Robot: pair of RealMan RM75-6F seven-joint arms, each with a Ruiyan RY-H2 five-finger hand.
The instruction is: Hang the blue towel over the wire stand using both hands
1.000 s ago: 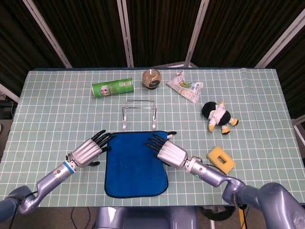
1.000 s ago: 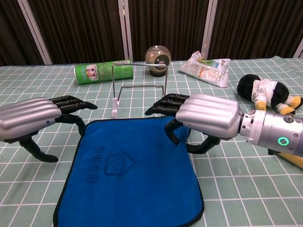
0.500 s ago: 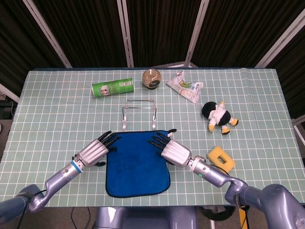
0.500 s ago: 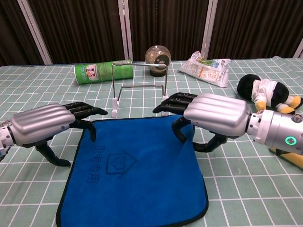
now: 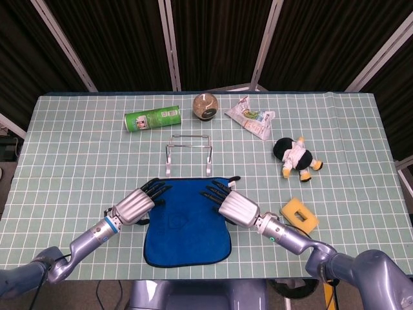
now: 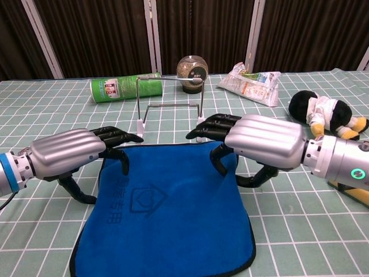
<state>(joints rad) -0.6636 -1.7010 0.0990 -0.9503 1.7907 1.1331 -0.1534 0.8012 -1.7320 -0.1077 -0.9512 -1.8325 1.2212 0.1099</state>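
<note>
Yellow sponge (image 5: 299,216) whole only overhead.

**Materials and finishes on the table**

Blue towel (image 6: 164,213) is looking like soft matt cloth with a dark stitched edge. Wire stand (image 6: 169,104) is showing thin shiny metal with white plastic feet. Both hands, left hand (image 6: 75,156) and right hand (image 6: 253,141), are showing smooth satin silver shells and matt black fingers. Green can (image 5: 153,119) is reading glossy. Snack bag (image 6: 252,82) is looking like crinkly shiny plastic. Plush toy (image 5: 295,157) is looking fuzzy. Tablecloth (image 5: 71,168) is looking smooth matt.
</note>
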